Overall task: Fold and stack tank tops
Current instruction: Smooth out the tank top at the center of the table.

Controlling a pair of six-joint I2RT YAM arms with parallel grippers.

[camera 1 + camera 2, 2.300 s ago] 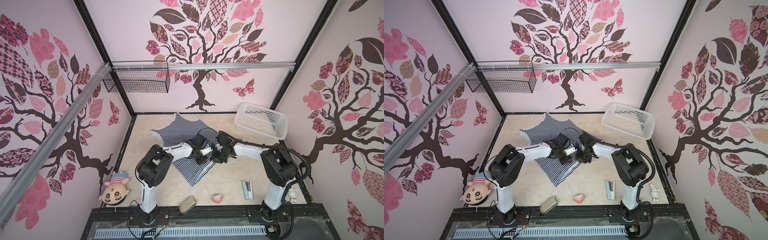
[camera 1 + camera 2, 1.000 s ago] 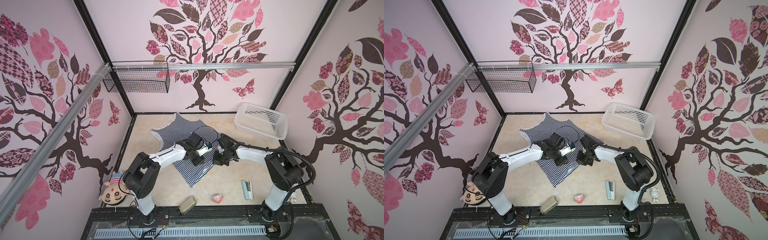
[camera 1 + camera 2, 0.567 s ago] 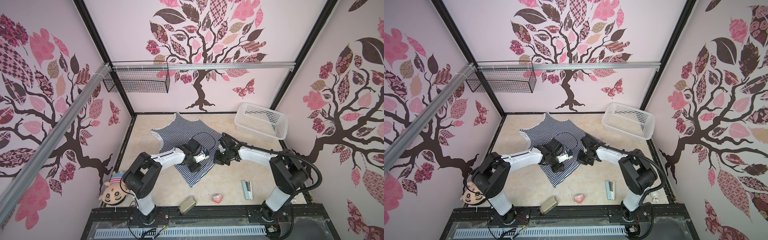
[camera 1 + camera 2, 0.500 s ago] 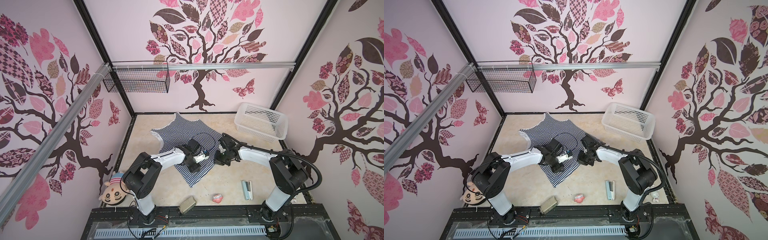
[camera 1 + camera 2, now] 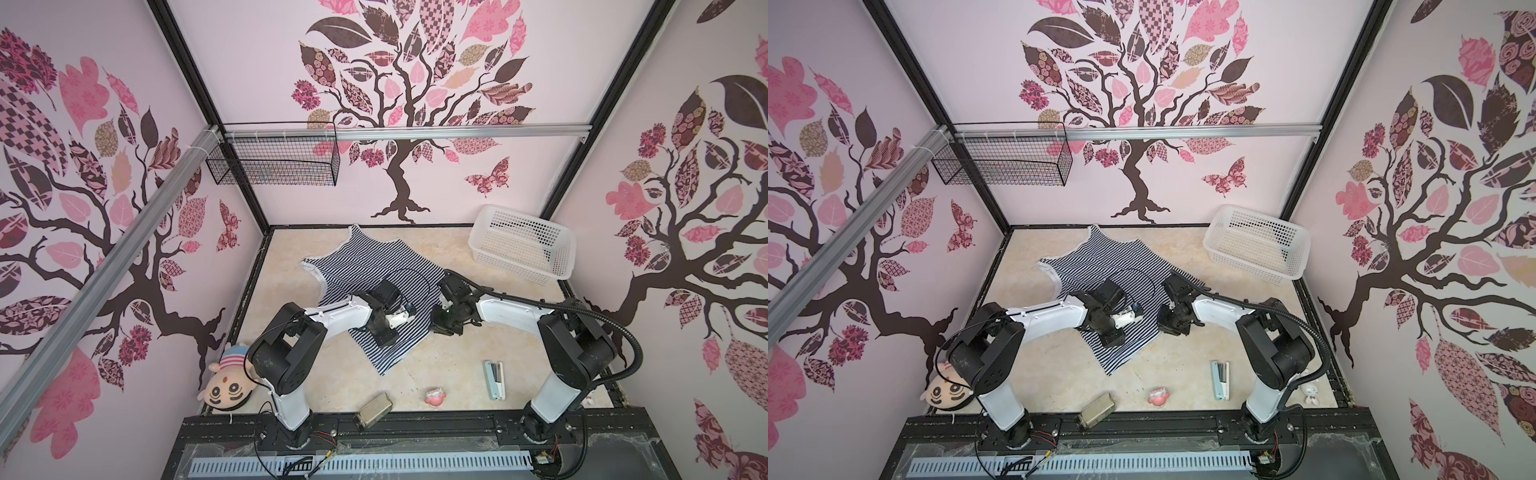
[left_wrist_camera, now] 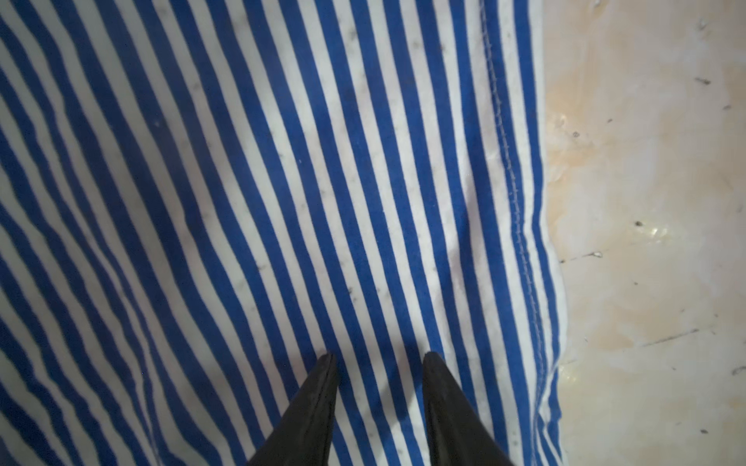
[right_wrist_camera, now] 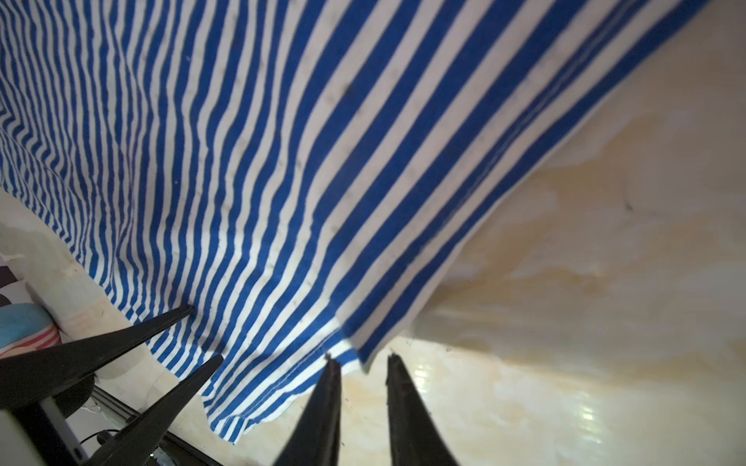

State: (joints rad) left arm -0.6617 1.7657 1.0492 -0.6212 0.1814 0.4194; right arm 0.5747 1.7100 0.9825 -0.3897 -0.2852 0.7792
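1. Tank top (image 5: 365,266) lies spread on the tabletop (image 5: 457,361), left of centre. Its straps point toward the back wall and one hem corner points to the front edge. Navy-and-white stripes face up.
2. Left pincer (image 6: 379,357): jaws slightly parted, tips down on the striped cloth close to its stitched hem. Nothing is pinched between them.
3. Right pincer (image 7: 360,359): jaws slightly parted, with bare tabletop showing in the gap. A hem corner of the tank top sits right at one fingertip (image 7: 331,365) but is not gripped.
4. In both top views the arms meet over the garment's near half, the left above the cloth and the right at its right-hand edge.
5. White basket (image 5: 557,266) stands in the far right corner, apart from the tank top.
6. Plush doll (image 5: 226,384) lies at the front left, and a stapler (image 5: 494,380) lies near the front edge.
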